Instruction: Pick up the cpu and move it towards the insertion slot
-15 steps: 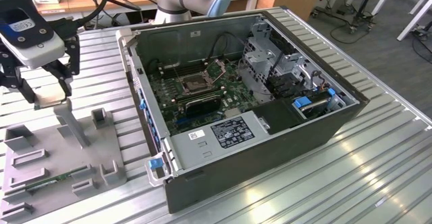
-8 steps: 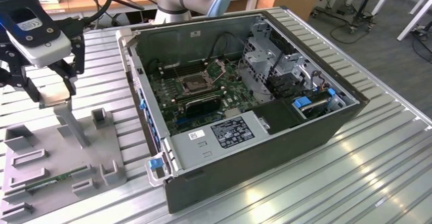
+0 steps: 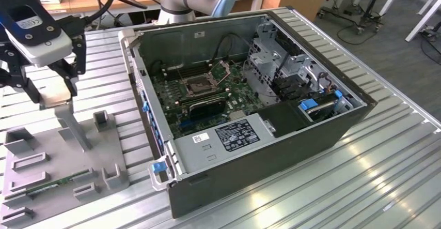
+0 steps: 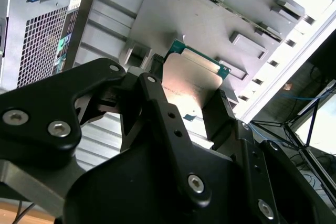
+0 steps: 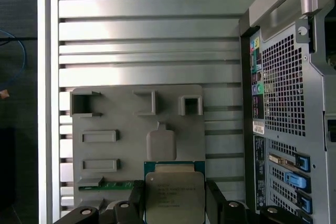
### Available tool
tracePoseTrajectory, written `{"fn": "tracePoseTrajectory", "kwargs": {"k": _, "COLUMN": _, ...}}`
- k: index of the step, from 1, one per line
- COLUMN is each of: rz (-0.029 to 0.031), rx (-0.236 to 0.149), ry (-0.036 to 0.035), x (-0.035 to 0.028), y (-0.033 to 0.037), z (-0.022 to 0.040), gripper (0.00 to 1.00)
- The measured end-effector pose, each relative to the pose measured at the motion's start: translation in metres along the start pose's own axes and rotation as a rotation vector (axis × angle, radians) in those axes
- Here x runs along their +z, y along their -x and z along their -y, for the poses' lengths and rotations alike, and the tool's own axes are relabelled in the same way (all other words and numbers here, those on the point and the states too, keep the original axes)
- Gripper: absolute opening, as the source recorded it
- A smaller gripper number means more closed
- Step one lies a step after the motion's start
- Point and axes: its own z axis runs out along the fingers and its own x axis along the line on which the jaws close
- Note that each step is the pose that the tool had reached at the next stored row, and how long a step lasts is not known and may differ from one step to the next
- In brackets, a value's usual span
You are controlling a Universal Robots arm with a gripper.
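Observation:
My gripper point(image 3: 55, 98) hangs at the exterior view's left, above the grey fixture plate point(image 3: 48, 151), shut on the cpu point(image 3: 54, 95). In both wrist views the cpu point(image 5: 174, 196) is a silvery square chip with a green rim point(image 4: 195, 72), clamped between the black fingers point(image 5: 212, 199). It is lifted clear of the plate, just above a tall grey post point(image 3: 73, 128). The insertion slot point(image 3: 195, 86) is a dark square socket on the motherboard inside the open computer case point(image 3: 276, 151). It lies well toward the exterior view's right of the gripper, with its silver latch frame point(image 3: 224, 67) hinged up.
The fixture plate point(image 5: 105, 150) carries several grey holders and a long green memory stick point(image 3: 59, 183). The case's near wall point(image 3: 141, 84) stands between gripper and socket. Drive cages and cables point(image 3: 289, 74) crowd the case's far side. The ribbed metal table point(image 3: 331, 187) stretches all around.

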Motion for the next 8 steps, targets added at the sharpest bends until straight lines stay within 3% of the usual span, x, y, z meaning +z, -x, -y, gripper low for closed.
{"fn": "tracePoseTrajectory", "kwargs": {"k": 8, "rz": 0.0000, "rx": 0.000, "ry": 0.0026, "x": -0.0053, "y": 0.0000, "z": -0.0002, "gripper": 0.55}}
